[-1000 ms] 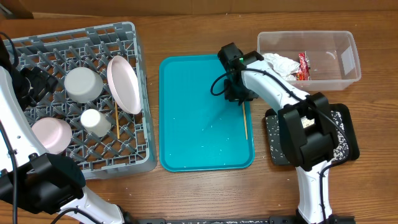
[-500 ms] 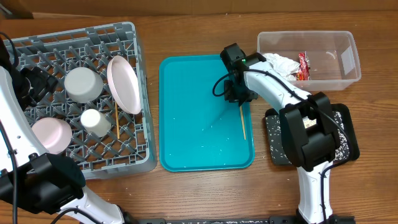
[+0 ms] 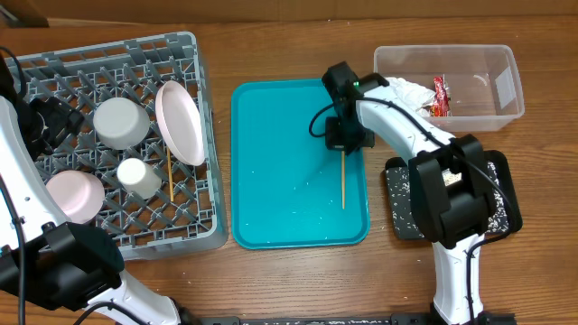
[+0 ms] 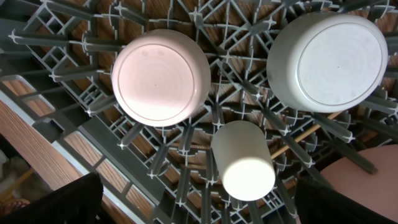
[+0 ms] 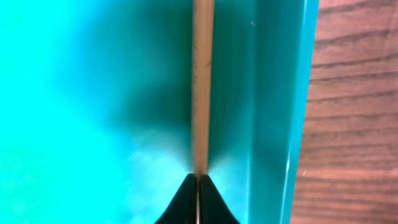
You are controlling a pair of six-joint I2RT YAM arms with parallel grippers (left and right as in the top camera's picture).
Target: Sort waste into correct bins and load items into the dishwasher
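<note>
Pinching the far end of a thin wooden chopstick [image 3: 343, 181], the right claw [image 3: 346, 144] is closed over the right side of the large teal serving tray [image 3: 271, 117]. In the right wrist view its dark fingertips [image 5: 186, 199] meet on the end of the stick, which runs straight away from them close beside the tray's right rim. The stick lies along the tray floor, pointing toward the near edge. A few pale crumbs [image 3: 298, 185] dot the teal surface.

The left claw [image 4: 202, 200] hangs over the big square grey plastic dish rack [image 3: 63, 68] at the left of the worktop [image 3: 298, 280], with its jaws spread wide and nothing between them. Below it in the rack sit an upturned whitish-pink bowl [image 4: 160, 76], an upturned grey-white bowl [image 4: 336, 59] and a small white cup [image 4: 244, 160]. A round whitish-pink plate [image 3: 179, 122] stands on edge near the rack's right wall, and a second wooden chopstick [image 3: 171, 176] lies on the lattice just beside it.

At the far right, the clear rectangular plastic tub [image 3: 501, 86] holds a crumpled white paper napkin [image 3: 406, 93] and a small red foil wrapper [image 3: 440, 95]. The shallow black rectangular tray [image 3: 497, 194] sits at the near right, partly hidden by the right arm and speckled with pale bits.
</note>
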